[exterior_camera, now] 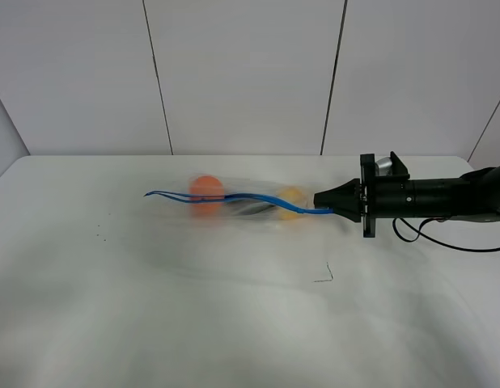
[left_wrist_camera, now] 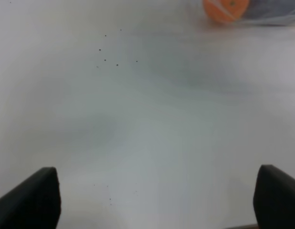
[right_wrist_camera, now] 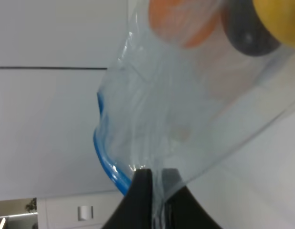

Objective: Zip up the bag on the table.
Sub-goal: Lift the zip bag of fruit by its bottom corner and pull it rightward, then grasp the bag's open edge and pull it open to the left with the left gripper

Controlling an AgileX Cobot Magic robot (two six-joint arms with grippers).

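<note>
The clear crinkly bag (exterior_camera: 242,202) lies across the middle of the white table (exterior_camera: 153,307), its blue zipper strip (exterior_camera: 234,198) wavy and gaping at the left end. Orange (exterior_camera: 206,187), dark and yellow (exterior_camera: 292,196) toy produce show through it. My right gripper (exterior_camera: 324,200) is shut on the bag's right end. In the right wrist view its fingertips (right_wrist_camera: 156,179) pinch the plastic beside the blue strip (right_wrist_camera: 107,162). The left gripper (left_wrist_camera: 158,176) stands wide open over bare table with nothing between its fingers, and the orange toy (left_wrist_camera: 226,8) sits far ahead of it.
A small dark bent mark (exterior_camera: 325,275) lies on the table in front of the bag. Tiny dark specks (exterior_camera: 98,234) dot the left side. The right arm's black cable (exterior_camera: 444,242) trails over the table's right edge. White wall panels stand behind.
</note>
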